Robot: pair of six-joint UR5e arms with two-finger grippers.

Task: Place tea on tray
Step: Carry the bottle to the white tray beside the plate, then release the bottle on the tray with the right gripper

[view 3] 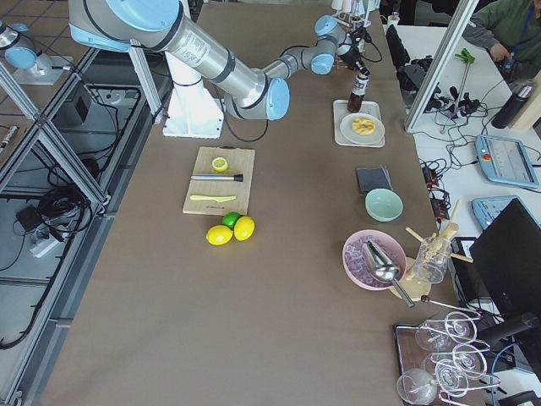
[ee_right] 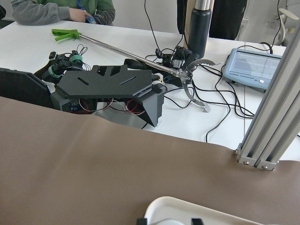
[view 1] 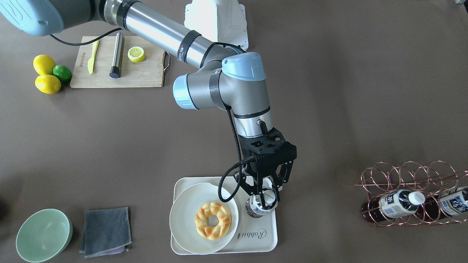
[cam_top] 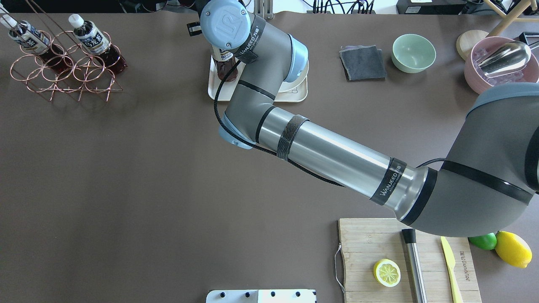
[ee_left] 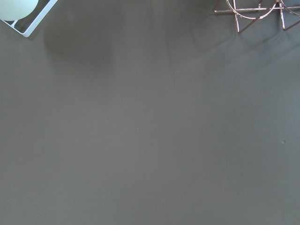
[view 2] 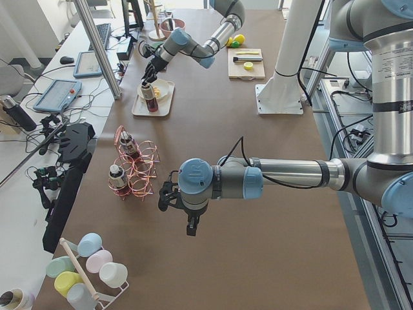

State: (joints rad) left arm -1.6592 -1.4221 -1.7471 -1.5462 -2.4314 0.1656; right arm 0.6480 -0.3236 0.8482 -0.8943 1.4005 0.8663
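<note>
The tea (view 1: 257, 209) stands upright on the cream tray (view 1: 261, 241), in the corner beside the round plate. My right gripper (view 1: 267, 197) reaches down from above, its fingers closed on the bottle's white cap and neck. The overhead view shows the tea (cam_top: 227, 67) and the tray (cam_top: 219, 93) partly hidden by my right wrist. The right wrist view shows only my fingertips (ee_right: 140, 221) at the bottom edge. My left gripper (view 2: 169, 197) hangs over bare table near the copper rack; I cannot tell whether it is open or shut.
A white plate (view 1: 186, 212) with a doughnut (view 1: 213, 220) fills most of the tray. A copper wire rack (view 1: 409, 175) holds two more bottles. A grey cloth (view 1: 106, 232), a green bowl (view 1: 43, 235), a cutting board (view 1: 142, 76) and lemons (view 1: 47, 84) stand apart.
</note>
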